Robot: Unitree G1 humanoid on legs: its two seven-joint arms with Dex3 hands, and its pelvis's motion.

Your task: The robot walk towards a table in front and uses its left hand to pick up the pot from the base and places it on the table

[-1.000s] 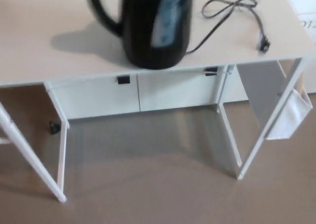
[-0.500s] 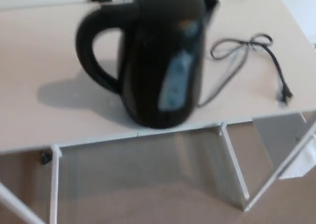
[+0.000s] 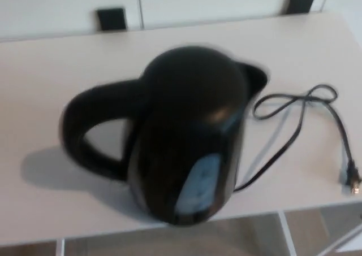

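Pot (image 3: 189, 137), black, is seen upright on the pale worktop (image 3: 56, 69), near its front edge. Handle (image 3: 85, 131) is turned to 9 o'clock, spout (image 3: 255, 78) to 2 o'clock. A bluish window (image 3: 198, 185) is noted low on the near side of the body. Base cannot be made out and is possibly hidden under the blurred body. Black cord (image 3: 294, 109) is led out from the foot toward 3 o'clock, looped once, and ended in a plug (image 3: 352, 179) at the right edge. Neither left hand nor right hand is in view, so how open either is cannot be told.
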